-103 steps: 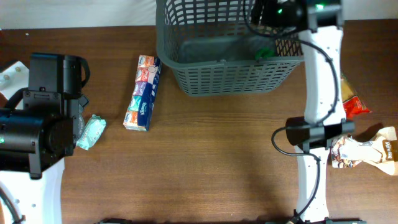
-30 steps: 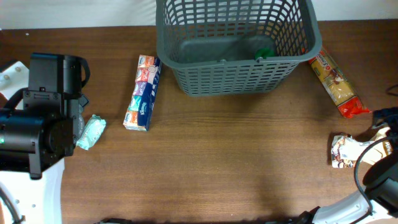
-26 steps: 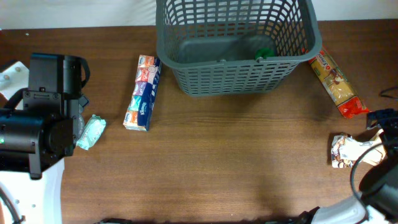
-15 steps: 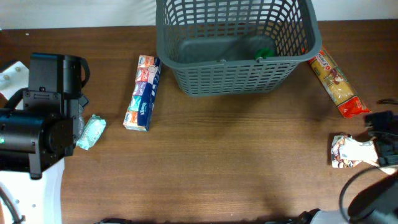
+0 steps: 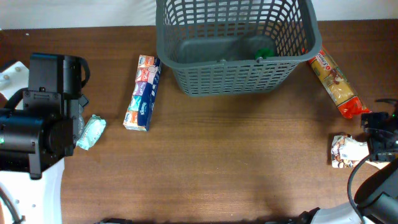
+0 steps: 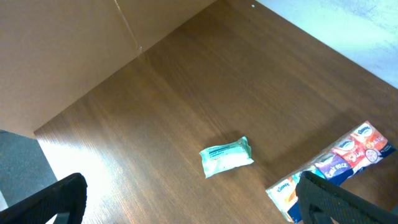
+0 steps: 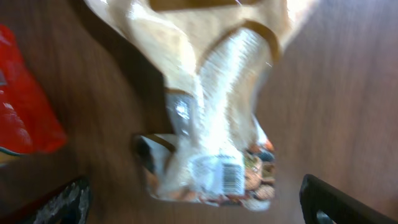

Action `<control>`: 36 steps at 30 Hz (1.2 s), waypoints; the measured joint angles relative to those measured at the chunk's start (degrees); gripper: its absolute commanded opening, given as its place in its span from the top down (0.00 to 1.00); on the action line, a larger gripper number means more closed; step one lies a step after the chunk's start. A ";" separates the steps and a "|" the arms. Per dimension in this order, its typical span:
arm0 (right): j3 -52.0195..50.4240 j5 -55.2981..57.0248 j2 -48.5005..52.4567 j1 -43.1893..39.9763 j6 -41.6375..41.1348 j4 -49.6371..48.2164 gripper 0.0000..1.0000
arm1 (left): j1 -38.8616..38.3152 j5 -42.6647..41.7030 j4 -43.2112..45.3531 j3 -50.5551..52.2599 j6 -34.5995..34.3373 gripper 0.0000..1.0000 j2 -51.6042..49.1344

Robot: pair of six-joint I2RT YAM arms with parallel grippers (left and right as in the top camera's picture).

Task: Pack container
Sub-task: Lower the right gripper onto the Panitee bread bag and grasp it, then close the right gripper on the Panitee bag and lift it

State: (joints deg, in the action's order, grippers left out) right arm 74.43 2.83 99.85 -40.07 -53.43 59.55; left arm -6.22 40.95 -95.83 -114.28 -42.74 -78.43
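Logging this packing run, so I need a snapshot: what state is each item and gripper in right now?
basket: upright, green item inside.
tissue pack: lying flat, unpacked.
wipes packet: lying flat, unpacked.
pasta bag: lying beside basket.
snack bag: crumpled, unpacked.
left gripper: open, empty.
right gripper: open, over snack bag.

table (image 5: 236,155): brown wood | on it: basket (image 5: 236,78), tissue multipack (image 5: 142,93), teal packet (image 5: 91,132), pasta bag (image 5: 333,79), beige pouch (image 5: 347,151)

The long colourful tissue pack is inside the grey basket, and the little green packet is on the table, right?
Not quite. The overhead view shows the tissue pack lying on the table, left of the basket, not inside it. The little green packet is on the table, as you said.
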 measured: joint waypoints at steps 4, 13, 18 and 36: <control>0.00 0.04 0.76 0.00 1.18 -1.33 0.01 | 0.00 -0.02 0.00 0.00 0.00 0.01 0.00; 0.00 0.83 2.12 0.00 -0.04 -1.60 0.01 | 0.00 -0.02 0.00 0.00 0.00 0.01 0.00; 0.00 2.23 6.05 -0.13 -0.44 -1.79 0.01 | 0.00 -0.02 0.00 0.00 0.00 0.01 0.00; -0.26 2.69 12.02 -1.14 1.57 -6.80 0.01 | 0.00 -0.02 0.00 0.00 0.00 0.01 0.00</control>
State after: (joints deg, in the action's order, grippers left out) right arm 74.17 5.52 111.87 -41.21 -51.86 52.75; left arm -6.22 40.93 -95.83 -114.28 -42.74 -78.43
